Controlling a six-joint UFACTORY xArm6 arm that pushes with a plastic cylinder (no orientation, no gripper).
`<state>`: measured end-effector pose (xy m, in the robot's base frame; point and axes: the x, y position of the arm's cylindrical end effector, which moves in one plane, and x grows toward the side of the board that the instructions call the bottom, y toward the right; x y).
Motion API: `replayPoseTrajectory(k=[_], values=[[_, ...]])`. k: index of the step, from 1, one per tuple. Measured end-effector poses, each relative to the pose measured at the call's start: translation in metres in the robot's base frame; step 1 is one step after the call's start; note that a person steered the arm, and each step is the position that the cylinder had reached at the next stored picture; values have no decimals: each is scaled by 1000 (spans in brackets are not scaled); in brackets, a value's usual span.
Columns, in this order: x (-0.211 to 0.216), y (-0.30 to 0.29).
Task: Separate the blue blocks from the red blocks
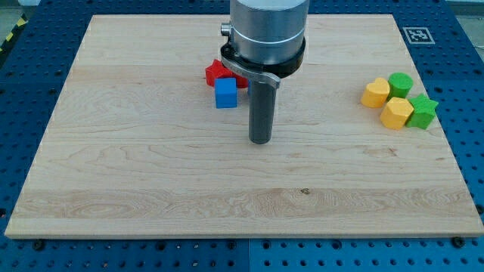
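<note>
Separating is best being done by a leftward push from the blue cube's (225, 94) right face; tip (261, 140) is being held just lower-right of it, no pincer fitted; red blocks (220, 72) are touching its top edge, partly hidden; yellow (375, 93) and green blocks (400, 84) are sitting far right, not obstructing.

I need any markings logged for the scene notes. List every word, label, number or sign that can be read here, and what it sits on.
No readable words, letters or numbers anywhere in the camera view.
Only sign: a black-and-white square fiducial marker on the blue table surface, at the view's top right corner; it carries a pattern, not text.
The blue cube, the red blocks and my tip bear no markings.
</note>
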<state>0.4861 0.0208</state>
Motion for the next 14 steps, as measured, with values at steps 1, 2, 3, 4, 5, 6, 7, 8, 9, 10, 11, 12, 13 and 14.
replayPoseTrajectory(k=[1, 2, 3, 4, 5, 6, 7, 8, 9, 10, 11, 12, 13, 14], values=[[0, 0], [0, 7], [-1, 14], [-7, 20], [-12, 49], [-39, 73], [-81, 81], [-110, 65], [-110, 33], [-110, 11], [-110, -19], [-110, -53], [-109, -62], [-103, -67]])
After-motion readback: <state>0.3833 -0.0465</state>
